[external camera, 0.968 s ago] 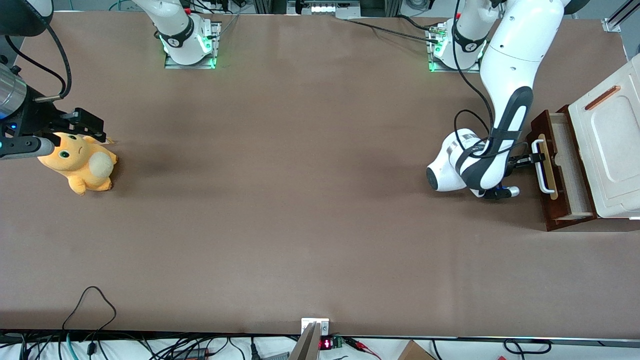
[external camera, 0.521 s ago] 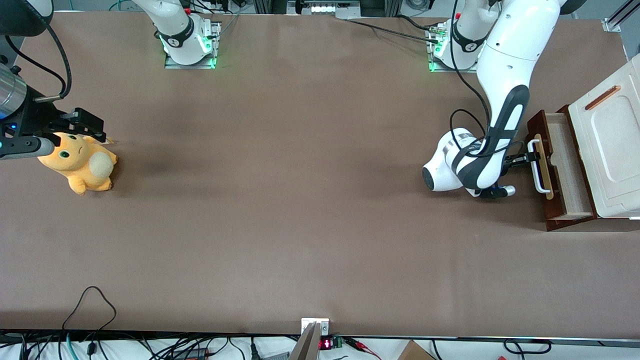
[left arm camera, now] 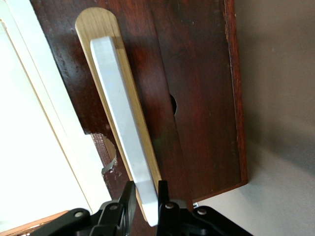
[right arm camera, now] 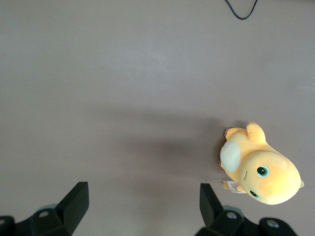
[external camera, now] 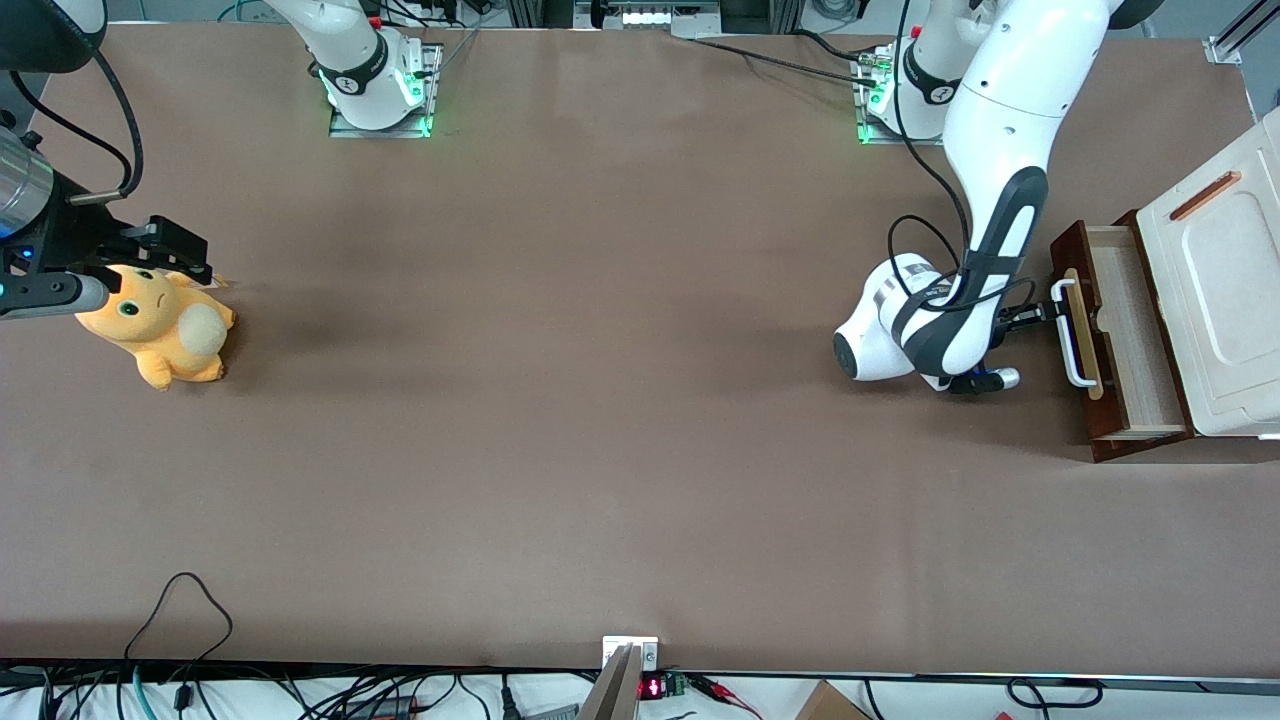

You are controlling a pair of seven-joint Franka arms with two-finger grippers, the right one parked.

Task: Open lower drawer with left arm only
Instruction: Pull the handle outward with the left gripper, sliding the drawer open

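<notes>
**Q:** Lower drawer (external camera: 1110, 340) — where do you have it?

**A:** You have it at the working arm's end of the table (external camera: 600, 400), under the white cabinet (external camera: 1215, 320). It stands part-way out of the cabinet: from the front camera you can read its pale wood inside, with the dark red-brown front facing the arm.

**Q:** Order the entries by size, please.

**A:** Table first, brown, spanning the whole front view. Next the left arm (external camera: 1000, 200), reaching down from its base to the drawer front. Then the cabinet and the drawer. Then the orange plush toy (external camera: 160, 325), lying on the table toward the parked arm's end, well apart from the drawer. Then the white bar handle (left arm camera: 125, 132) on its pale wood strip (left arm camera: 101, 27). Smallest, the gripper (left arm camera: 146, 199).

**Q:** Gripper state?

**A:** You have it clamped on the handle. In the left wrist view the two black fingers (left arm camera: 129, 196) sit narrow, one on each side of the white bar near its end, both touching it. From the front camera the gripper (external camera: 1040, 315) meets the handle (external camera: 1068, 335) at the part farther from that camera.
</notes>
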